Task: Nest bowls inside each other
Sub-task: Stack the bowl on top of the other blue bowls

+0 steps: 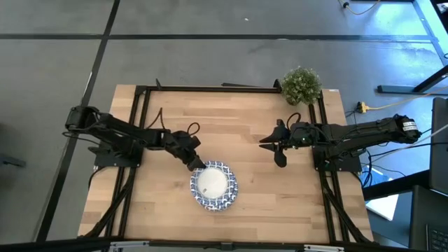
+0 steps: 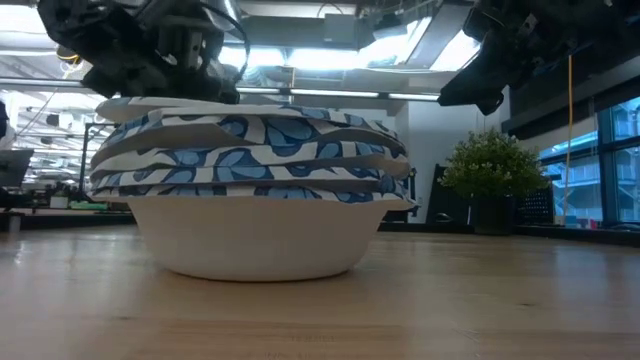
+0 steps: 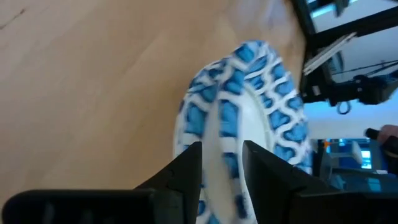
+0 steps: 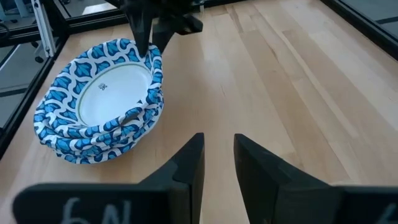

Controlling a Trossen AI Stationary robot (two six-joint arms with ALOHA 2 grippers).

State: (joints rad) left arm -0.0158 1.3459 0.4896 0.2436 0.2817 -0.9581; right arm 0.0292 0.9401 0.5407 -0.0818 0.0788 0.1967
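Observation:
The bowls are nested in one uneven stack [image 1: 213,185], near the table's near edge at mid-width; only the bottom bowl's white base [image 2: 250,250] stands on the wood. Blue-and-white rims show layered in the low view [image 2: 250,150] and the right wrist view [image 4: 99,106]. My left gripper [image 1: 197,164] is at the stack's far-left rim, part open around the top bowl's edge. My right gripper [image 1: 274,150] hangs mostly shut above bare table, to the right of the stack and farther back, touching nothing. My left gripper [image 3: 222,162] straddles the top bowl's patterned rim [image 3: 217,134] on the stack's far-left side, one finger over the inside [image 4: 143,37] and one outside. It comes slanting down from the table's left. The bowl sits in the stack, slightly tilted.
A small green potted plant [image 1: 301,84] stands at the table's far right corner. A black frame [image 1: 210,89] runs along the far and side edges. Bare wood lies to the right of the stack, under my right gripper [image 4: 217,149], and along the near edge.

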